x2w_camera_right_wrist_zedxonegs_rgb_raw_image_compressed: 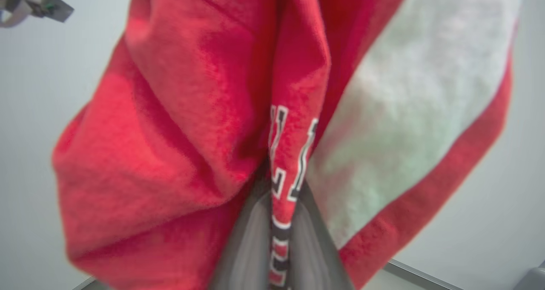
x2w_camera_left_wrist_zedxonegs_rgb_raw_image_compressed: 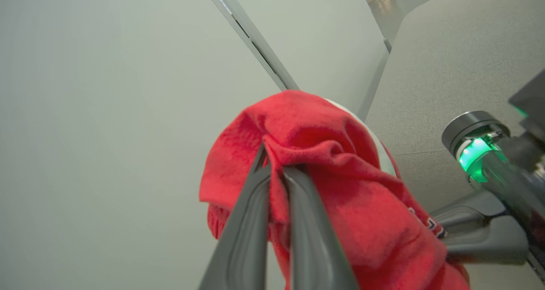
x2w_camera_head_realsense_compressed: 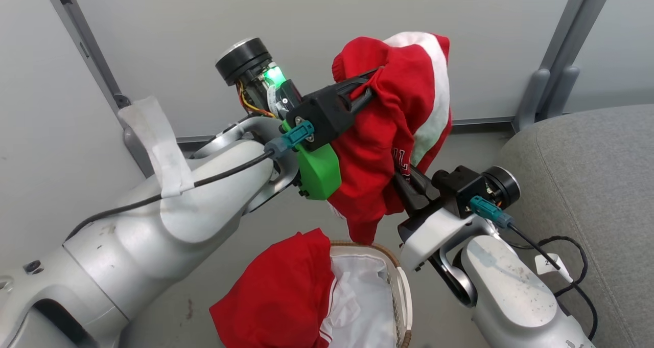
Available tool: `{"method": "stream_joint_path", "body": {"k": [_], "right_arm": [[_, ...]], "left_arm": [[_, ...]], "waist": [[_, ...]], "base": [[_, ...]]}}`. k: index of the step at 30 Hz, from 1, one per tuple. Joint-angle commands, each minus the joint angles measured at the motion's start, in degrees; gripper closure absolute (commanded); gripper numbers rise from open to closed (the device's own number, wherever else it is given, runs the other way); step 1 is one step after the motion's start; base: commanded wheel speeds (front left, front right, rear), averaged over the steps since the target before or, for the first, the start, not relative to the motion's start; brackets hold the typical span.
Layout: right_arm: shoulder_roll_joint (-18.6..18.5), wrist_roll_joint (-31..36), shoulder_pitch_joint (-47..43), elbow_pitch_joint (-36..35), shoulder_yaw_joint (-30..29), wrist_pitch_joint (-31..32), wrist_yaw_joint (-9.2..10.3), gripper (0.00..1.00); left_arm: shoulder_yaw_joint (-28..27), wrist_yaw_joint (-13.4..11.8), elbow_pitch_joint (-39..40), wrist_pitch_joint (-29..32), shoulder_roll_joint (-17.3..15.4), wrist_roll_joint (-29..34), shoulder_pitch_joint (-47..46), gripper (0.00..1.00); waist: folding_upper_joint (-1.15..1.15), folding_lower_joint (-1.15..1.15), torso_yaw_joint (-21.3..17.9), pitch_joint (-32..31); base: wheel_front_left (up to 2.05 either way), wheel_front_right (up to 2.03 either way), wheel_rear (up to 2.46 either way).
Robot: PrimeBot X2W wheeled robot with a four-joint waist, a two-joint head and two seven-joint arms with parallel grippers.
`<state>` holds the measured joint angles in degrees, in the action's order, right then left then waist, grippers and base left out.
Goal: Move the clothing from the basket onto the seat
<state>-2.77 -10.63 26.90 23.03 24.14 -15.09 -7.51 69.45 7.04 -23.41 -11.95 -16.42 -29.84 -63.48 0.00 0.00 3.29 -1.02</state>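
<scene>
While both arms are holding one red top up in the air, the big grey seat is sitting off to the robot's right with none of the red stuff lying on the part I'm seeing. So I'm guessing the job's only getting going.

The basket is sitting on the floor just under the top's dangling tail. Another red top is bunching over its left side beside the white liner, so that one's waiting.

The left gripper is pinching the upper bunch, and the right gripper is clamping a fold by the lettering lower down.

Room-wise, the seat's rounded edge is sitting near the right arm with open air between, and the wall is looming close behind.
</scene>
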Motion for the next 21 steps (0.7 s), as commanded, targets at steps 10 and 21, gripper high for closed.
{"method": "stream_joint_path", "body": {"k": [10, 21], "right_arm": [[-0.2, 0.8, 0.0, -0.2, -0.4, -0.1, 0.04, 1.0], [-0.2, 3.5, 0.6, -0.6, -5.3, -0.1, 0.04, 1.0]], "left_arm": [[-1.6, -1.8, -2.2, -2.0, -1.7, -2.9, 5.6, 1.0], [-8.4, -5.2, -0.9, -3.2, -0.9, -4.0, 18.6, 0.0]], "waist": [[0.0, 0.0, -1.1, 0.7], [0.0, 0.0, -1.4, 1.2]], "base": [[0.0, 0.0, 0.0], [0.0, 0.0, 0.0]]}}
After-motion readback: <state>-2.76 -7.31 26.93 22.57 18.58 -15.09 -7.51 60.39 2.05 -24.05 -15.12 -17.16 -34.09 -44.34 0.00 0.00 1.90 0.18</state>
